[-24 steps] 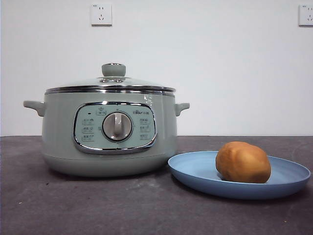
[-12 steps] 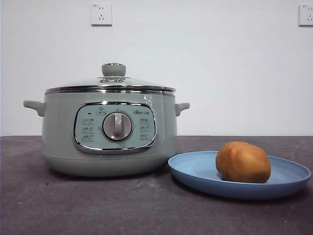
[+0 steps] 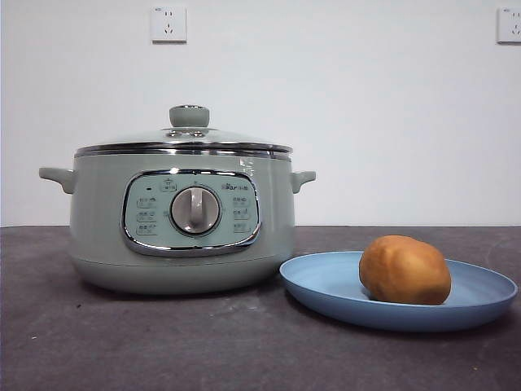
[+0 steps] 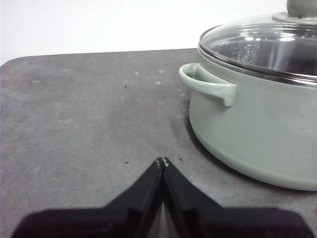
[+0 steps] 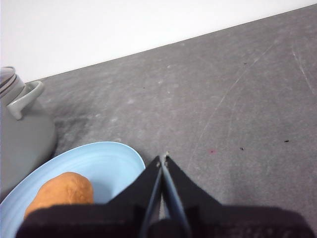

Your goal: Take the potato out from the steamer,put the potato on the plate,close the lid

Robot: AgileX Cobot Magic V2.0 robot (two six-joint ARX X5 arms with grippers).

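Observation:
The golden-brown potato [image 3: 404, 270] lies on the light-blue plate [image 3: 326, 285], right of the steamer [image 3: 181, 220]. The glass lid [image 3: 184, 137] with its green knob sits closed on the steamer. In the left wrist view my left gripper [image 4: 162, 161] is shut and empty, held over the bare table beside the steamer's handle [image 4: 205, 85]. In the right wrist view my right gripper [image 5: 163, 158] is shut and empty, held beside the plate [image 5: 106, 163] with the potato [image 5: 62, 192] on it. Neither gripper shows in the front view.
The dark grey table [image 3: 163, 342] runs to a white wall with two sockets [image 3: 168, 24]. The table's rounded far corner [image 4: 15, 62] shows in the left wrist view.

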